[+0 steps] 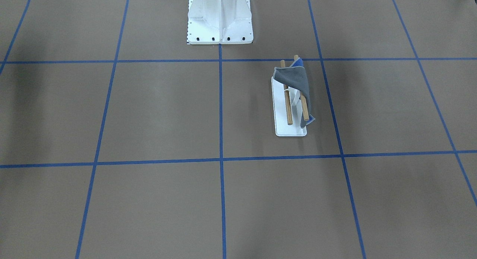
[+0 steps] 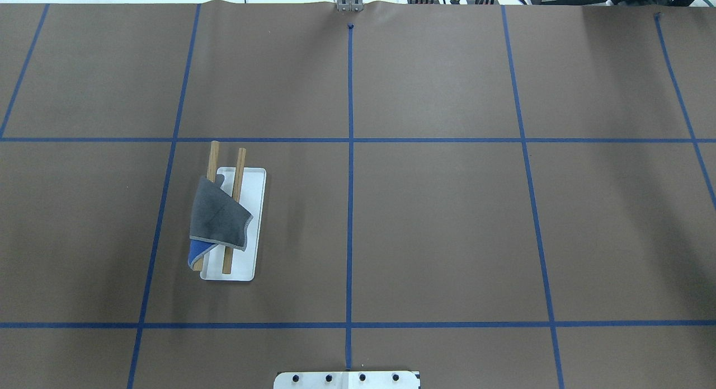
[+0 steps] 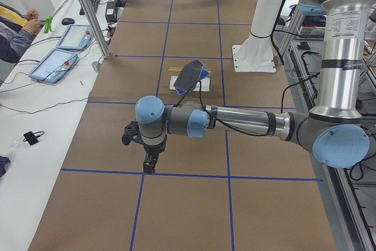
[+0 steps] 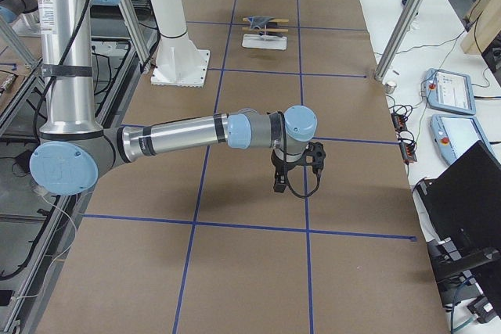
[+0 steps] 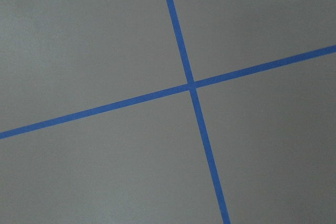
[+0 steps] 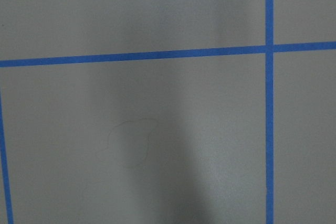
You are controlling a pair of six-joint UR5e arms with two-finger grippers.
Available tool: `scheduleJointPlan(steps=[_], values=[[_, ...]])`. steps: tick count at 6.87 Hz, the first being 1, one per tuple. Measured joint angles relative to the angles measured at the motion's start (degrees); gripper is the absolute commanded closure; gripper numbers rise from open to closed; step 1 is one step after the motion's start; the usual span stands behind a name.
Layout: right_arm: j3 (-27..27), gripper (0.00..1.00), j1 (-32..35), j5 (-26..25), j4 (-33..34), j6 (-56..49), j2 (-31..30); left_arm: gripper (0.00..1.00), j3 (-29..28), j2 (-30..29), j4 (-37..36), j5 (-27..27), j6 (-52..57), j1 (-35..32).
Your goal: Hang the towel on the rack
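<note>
The towel is draped dark grey side up over the two wooden dowels of the rack, with a blue corner hanging at the near end. It also shows in the front-facing view as the towel on the rack, and in the left side view as the towel. My left gripper hangs over the table far from the rack; it shows only in the left side view, so I cannot tell its state. My right gripper shows only in the right side view; I cannot tell its state.
The large white bolted pedestal stands at the robot's side of the table. Blue tape lines grid the brown table cover. Operator tablets and cables lie on the white bench beside the table. Both wrist views show only table and tape.
</note>
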State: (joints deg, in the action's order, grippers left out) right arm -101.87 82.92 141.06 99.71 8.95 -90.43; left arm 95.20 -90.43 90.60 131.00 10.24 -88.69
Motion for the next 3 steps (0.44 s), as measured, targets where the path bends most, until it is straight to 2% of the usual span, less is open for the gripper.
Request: scheduleJointPlan(steps=[3], values=[[0.1,0.0,0.0,-2.4,0.2,-0.1,-0.4,0.02,0.6,0.1,0.0,3.6,0.1,0.0]])
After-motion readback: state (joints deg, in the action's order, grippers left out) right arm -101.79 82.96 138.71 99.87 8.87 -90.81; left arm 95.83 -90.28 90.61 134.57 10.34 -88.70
